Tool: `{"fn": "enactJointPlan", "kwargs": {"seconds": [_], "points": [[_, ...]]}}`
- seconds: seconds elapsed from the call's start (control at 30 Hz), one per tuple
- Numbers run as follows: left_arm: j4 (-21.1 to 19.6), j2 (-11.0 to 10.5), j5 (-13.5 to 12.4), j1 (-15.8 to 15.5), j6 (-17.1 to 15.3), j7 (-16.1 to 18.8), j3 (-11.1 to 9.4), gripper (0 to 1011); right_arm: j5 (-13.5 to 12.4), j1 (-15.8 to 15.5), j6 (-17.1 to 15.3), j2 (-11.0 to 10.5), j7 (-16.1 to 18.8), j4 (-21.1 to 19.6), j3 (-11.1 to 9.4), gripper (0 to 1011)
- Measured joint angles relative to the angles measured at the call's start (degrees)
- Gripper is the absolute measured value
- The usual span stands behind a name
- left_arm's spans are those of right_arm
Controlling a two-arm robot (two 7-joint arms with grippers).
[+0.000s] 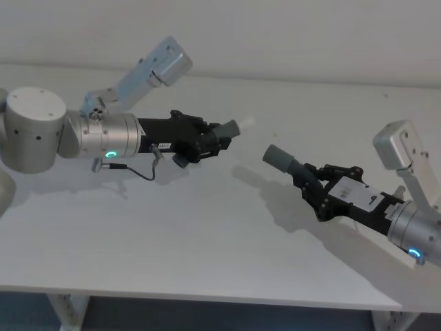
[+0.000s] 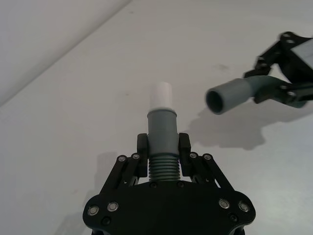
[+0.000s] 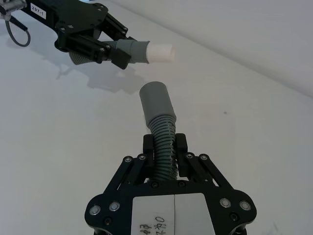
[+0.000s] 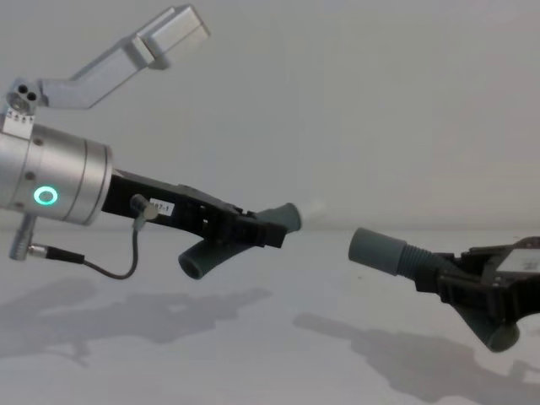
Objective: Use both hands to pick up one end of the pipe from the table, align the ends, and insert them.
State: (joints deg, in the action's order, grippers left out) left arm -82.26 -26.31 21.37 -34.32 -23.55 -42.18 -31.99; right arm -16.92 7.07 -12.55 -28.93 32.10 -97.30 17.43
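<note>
Both pipe pieces hang above the white table [image 1: 207, 248]. My left gripper [image 1: 207, 143] is shut on the ribbed part of one pipe piece [image 2: 162, 161]; its narrow grey cuff with a whitish tip [image 2: 161, 96] points toward the other arm. My right gripper [image 1: 311, 186] is shut on the ribbed part of the second pipe piece [image 3: 165, 147], whose wider grey sleeve [image 3: 155, 100] faces the left piece. A short gap separates the two ends, the whitish tip [image 3: 160, 52] sitting a little off the sleeve's axis. From the chest, the sleeve [image 4: 378, 250] sits slightly lower than the left cuff [image 4: 285, 218].
A pale grey wall [image 1: 275, 34] rises behind the table. The table's front edge [image 1: 207, 298] runs along the bottom of the head view. A thin cable [image 1: 134, 169] loops under my left wrist.
</note>
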Motion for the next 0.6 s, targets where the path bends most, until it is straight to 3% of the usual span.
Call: {"fn": "enactJointPlan", "kwargs": {"seconds": [0.33, 0.6], "points": [[1.70, -1.42, 2.09, -2.07, 2.56, -8.07, -1.90, 353, -0.89, 1.04, 2.40, -1.11, 2.79, 0.90, 0.90, 255], [2.74, -2.00, 2.89, -3.12, 3.29, -11.30, -3.09, 353, -1.58, 1.56, 3.55, -1.81, 4.42, 1.10, 1.65, 255]]}}
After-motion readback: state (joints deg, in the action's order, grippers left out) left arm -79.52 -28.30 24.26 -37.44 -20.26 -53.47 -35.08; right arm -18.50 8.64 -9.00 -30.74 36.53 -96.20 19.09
